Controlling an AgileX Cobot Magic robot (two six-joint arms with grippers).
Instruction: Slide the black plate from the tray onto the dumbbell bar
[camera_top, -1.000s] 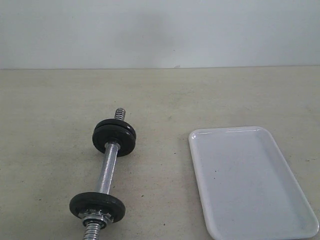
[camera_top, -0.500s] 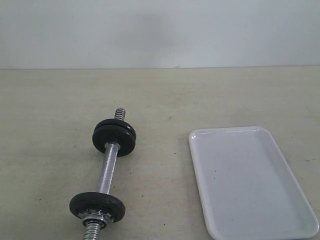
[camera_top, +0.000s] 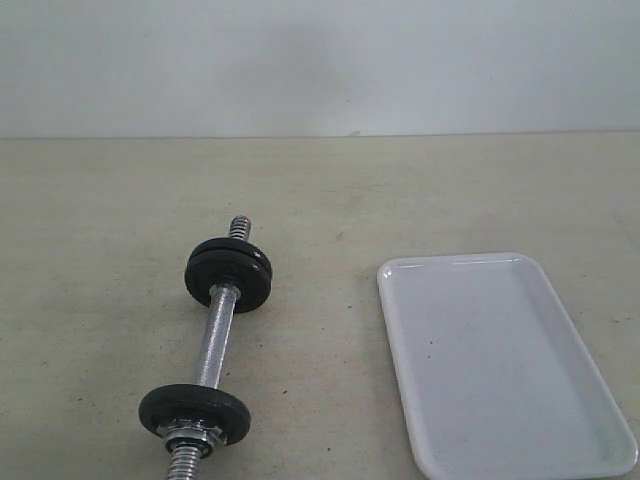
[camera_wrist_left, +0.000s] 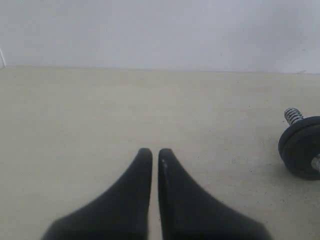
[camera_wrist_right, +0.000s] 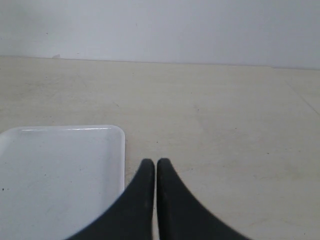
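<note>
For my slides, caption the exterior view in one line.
Dumbbell bar carrying black plates at both ends lies left of a bare white tray on a beige table.

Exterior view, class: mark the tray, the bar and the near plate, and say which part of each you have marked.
tray (camera_top: 500, 360): exterior view, bare middle of its floor.
bar (camera_top: 214, 340): exterior view, chrome handle between the plates.
near plate (camera_top: 195, 402): exterior view, its black upper edge.
</note>
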